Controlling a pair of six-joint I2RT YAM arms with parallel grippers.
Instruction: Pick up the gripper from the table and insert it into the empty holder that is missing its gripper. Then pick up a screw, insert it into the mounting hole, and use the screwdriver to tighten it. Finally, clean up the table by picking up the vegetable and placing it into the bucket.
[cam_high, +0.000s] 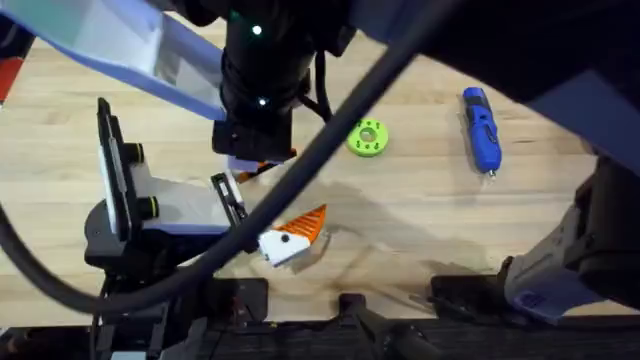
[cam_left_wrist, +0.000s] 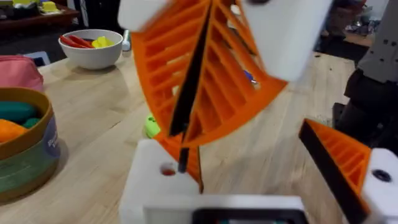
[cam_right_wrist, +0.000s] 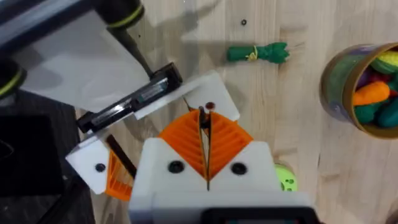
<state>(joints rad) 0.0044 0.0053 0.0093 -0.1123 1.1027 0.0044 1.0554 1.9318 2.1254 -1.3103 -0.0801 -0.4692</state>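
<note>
My right gripper (cam_left_wrist: 186, 132) (cam_right_wrist: 203, 117) (cam_high: 256, 166) hangs point-down, its orange ribbed pads shut on a small dark screw. That screw is close to the white holder's mounting hole. The holder is one finger of my left gripper (cam_left_wrist: 249, 168) (cam_high: 296, 238), which is open; its other finger carries an orange pad. The blue screwdriver (cam_high: 481, 130) lies at the far right. The green vegetable (cam_right_wrist: 258, 53) lies beside the bucket (cam_right_wrist: 341, 87) (cam_left_wrist: 28, 155), and a small dark screw (cam_right_wrist: 244, 22) lies near them.
The bucket holds several toy vegetables. A lime-green disc (cam_high: 367, 138) (cam_right_wrist: 285, 177) lies near the table's middle. A white bowl (cam_left_wrist: 93, 53) with red and yellow items and a pink object (cam_left_wrist: 18, 70) sit at the back. The right arm's dark body (cam_high: 260, 70) looms over the middle.
</note>
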